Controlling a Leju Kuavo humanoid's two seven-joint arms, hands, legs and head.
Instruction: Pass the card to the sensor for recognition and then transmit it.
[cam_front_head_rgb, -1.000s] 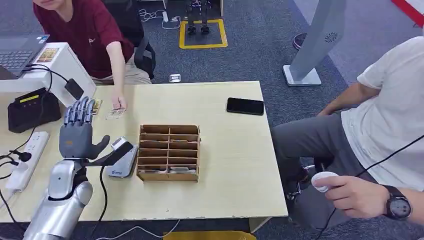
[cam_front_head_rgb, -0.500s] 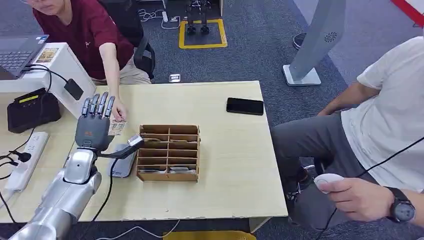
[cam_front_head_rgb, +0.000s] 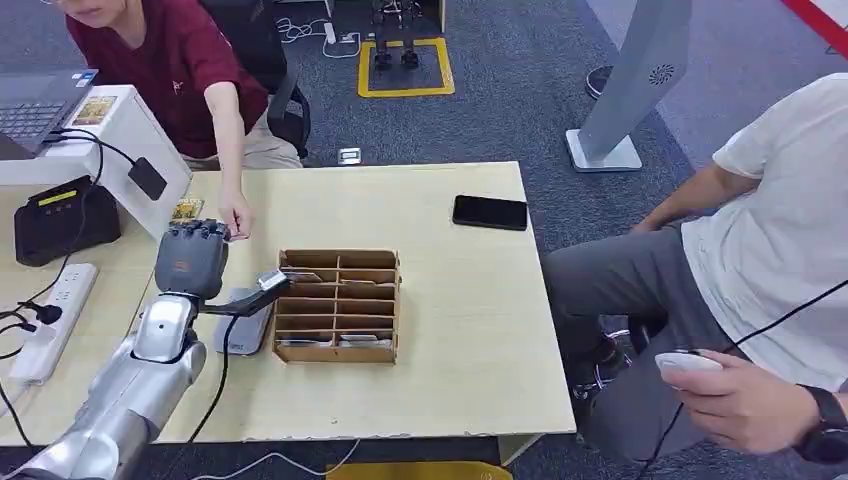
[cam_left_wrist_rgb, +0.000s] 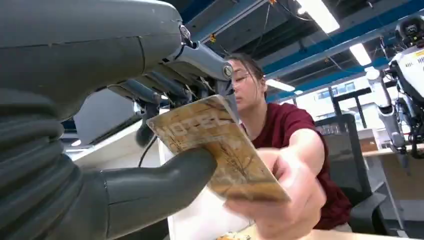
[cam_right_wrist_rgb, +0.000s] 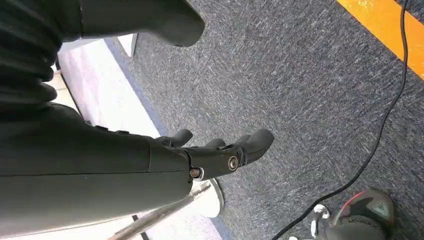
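Now the left robot hand (cam_left_wrist_rgb: 125, 130) pinches a tan printed card (cam_left_wrist_rgb: 220, 145), also held by the person's hand (cam_left_wrist_rgb: 280, 200); the right robot hand (cam_right_wrist_rgb: 220, 150) hangs with fingers loosely apart, holding nothing.

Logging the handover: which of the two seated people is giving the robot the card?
The person in the dark red shirt, whose hand meets the left hand at the card; the white-shirted person holds a controller.

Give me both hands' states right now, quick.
Left hand: holds the card, which the person's hand also grips.
Right hand: holding nothing, fingers apart, hanging over the floor.
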